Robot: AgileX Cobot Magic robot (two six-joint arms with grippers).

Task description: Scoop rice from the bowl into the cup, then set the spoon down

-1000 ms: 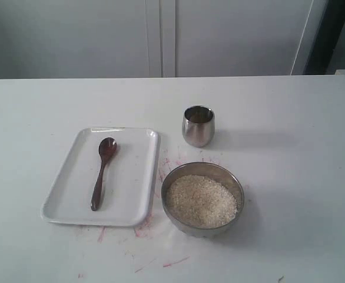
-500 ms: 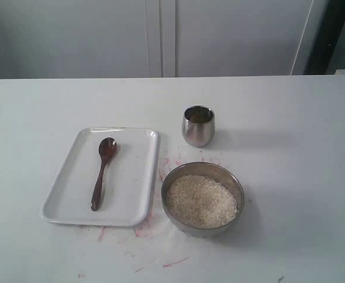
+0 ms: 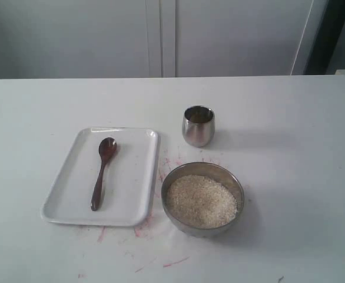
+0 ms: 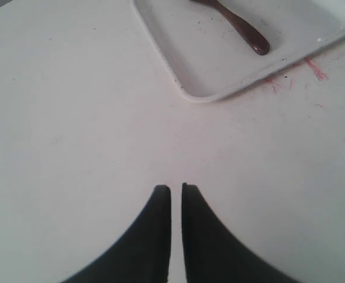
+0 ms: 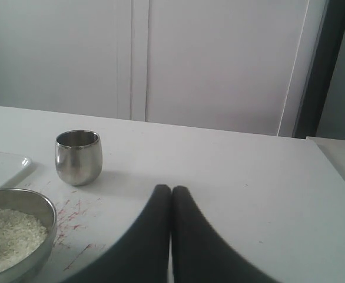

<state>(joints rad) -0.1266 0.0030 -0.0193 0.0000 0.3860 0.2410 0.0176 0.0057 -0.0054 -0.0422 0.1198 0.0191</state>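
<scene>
Left gripper (image 4: 176, 187) open; spoon (image 3: 102, 172) head forward

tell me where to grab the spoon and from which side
Best grip the spoon by its slim handle midway, coming down from above with the left end effector, jaws across its width. It lies flat on the tray, so only top and sides are reachable.

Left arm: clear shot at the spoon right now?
Probably yes. The spoon lies alone on the tray, nothing over it or between it and the left gripper, whose jaws are open.
</scene>
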